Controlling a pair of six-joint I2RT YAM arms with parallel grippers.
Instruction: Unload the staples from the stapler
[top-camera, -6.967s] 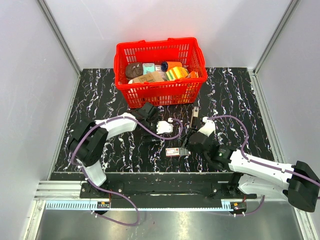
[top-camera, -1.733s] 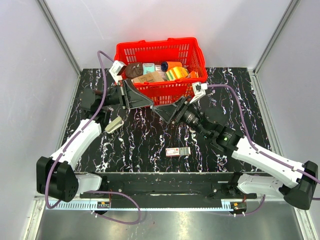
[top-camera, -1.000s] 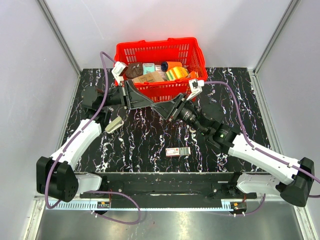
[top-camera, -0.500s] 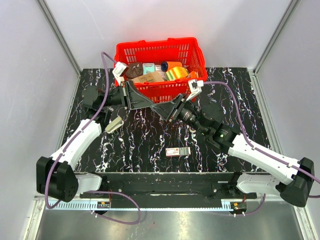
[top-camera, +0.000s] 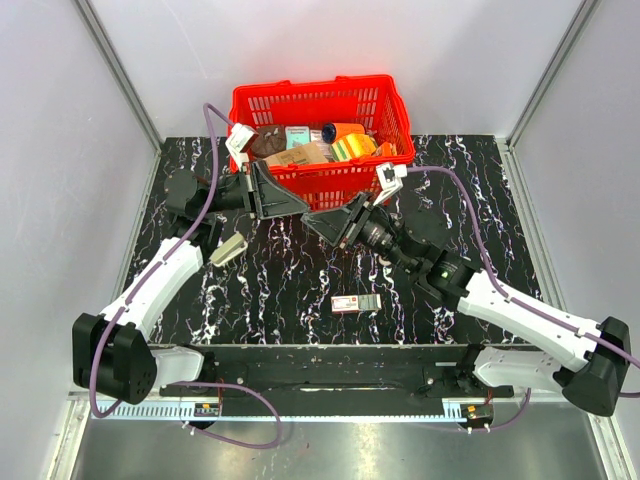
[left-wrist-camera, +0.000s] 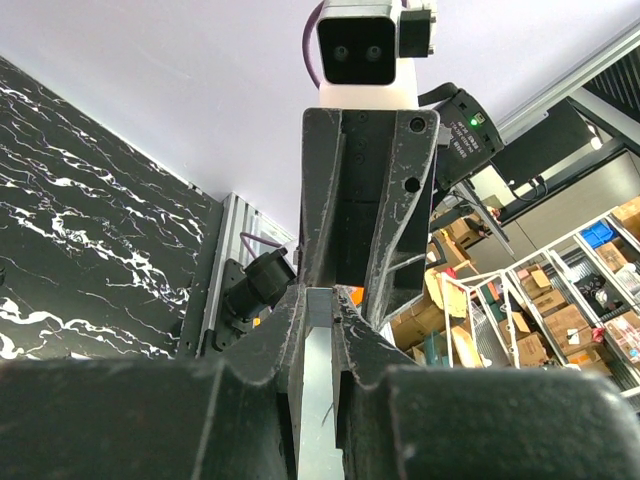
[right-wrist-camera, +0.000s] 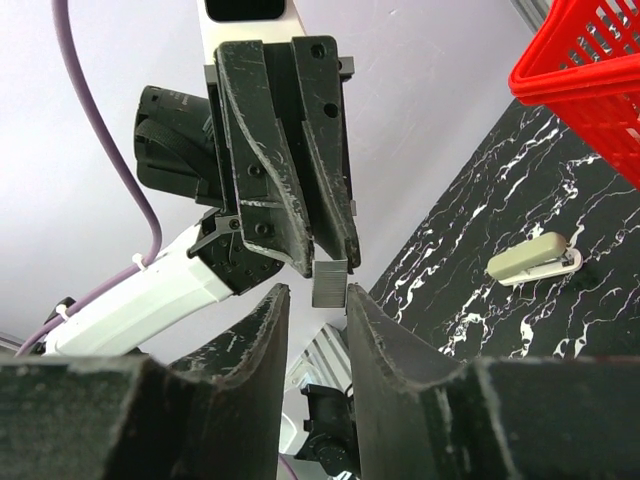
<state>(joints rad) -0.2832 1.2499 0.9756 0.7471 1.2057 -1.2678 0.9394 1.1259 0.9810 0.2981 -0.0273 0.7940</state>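
The left gripper (right-wrist-camera: 330, 258) is hovering just in front of the red basket (top-camera: 318, 186), near its left front corner. Its two fingers are pressing together on a short silvery-grey piece, which is looking like a strip of staples (right-wrist-camera: 330, 284), although the view is too small to be sure of it. The strip is sticking out beyond the fingertips, above the table (top-camera: 470, 220) and not touching it. The right gripper (right-wrist-camera: 313, 295) is facing the left one tip to tip, in front of the middle of the basket's front wall. Its jaws are standing partly apart, one on each side of the free end of the strip, and it is not possible to tell if the pads are touching the metal. The stapler (top-camera: 228, 250) is lying flat on the table in front of the basket's left corner, well apart from both grippers, and it is showing a pale top and a grey metal underside. A small red-and-white box (top-camera: 356, 303) is lying further in front of the basket, towards the arm bases.
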